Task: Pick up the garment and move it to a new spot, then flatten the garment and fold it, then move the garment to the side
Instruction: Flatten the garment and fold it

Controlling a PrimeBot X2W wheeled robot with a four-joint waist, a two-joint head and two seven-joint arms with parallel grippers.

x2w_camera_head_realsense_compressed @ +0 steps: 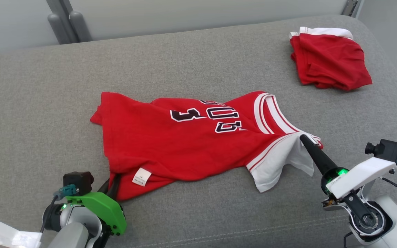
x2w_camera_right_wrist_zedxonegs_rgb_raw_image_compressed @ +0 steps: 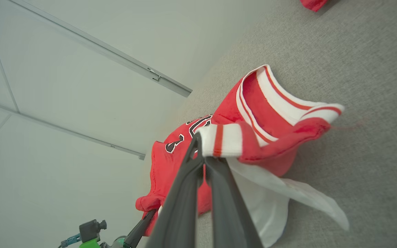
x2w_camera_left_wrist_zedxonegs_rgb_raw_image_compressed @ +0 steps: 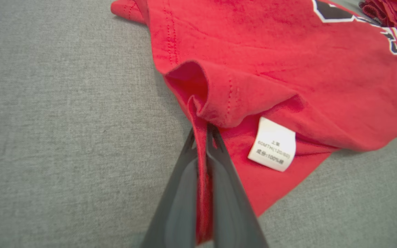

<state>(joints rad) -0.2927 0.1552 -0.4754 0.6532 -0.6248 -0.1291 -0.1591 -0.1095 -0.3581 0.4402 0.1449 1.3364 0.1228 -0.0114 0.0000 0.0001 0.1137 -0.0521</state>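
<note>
Left gripper (x2w_camera_left_wrist_zedxonegs_rgb_raw_image_compressed: 202, 136), lower left, and right gripper (x2w_camera_head_realsense_compressed: 304, 138), lower right, have their jaws clamped on the red jersey (x2w_camera_head_realsense_compressed: 184, 148). Seemingly the flattening step; next, draw both ends apart evenly.

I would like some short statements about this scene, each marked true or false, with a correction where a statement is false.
1. The left claw is shut on the hem of the jersey. True.
2. The right claw holds nothing. False: it pinches the jersey's striped edge.
3. A second red garment lies apart from the jersey on the grey cushion. True.
4. The white label is hidden. False: it shows beside the left claw.
</note>
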